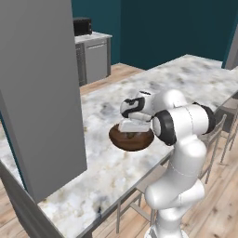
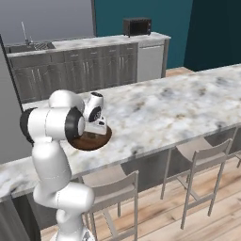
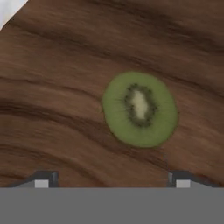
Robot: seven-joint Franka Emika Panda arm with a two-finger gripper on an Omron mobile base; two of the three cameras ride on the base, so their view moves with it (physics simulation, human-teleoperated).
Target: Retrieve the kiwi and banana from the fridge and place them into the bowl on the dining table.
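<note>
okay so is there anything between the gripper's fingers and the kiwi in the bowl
Nothing. In the hand view only bare brown wood of the bowl lies between the kiwi and the open gripper, whose fingers stand wide apart.

Light in both base views was even and flat, as in a render, with no visible lamp or window as its source. The white-grey speckled marble worktop [image 1: 186, 79] was bright without glare. No shadow showed under the shallow dark brown wooden bowl [image 1: 131, 139]. The teal back wall [image 2: 164, 14] was dim by comparison. Edges throughout were slightly soft and low in detail, with no lens bending at the borders. In the hand view the close-up was blurred: the bowl's grain smeared, and the cut green kiwi slice [image 3: 140, 109] had a fuzzy rim.
</note>
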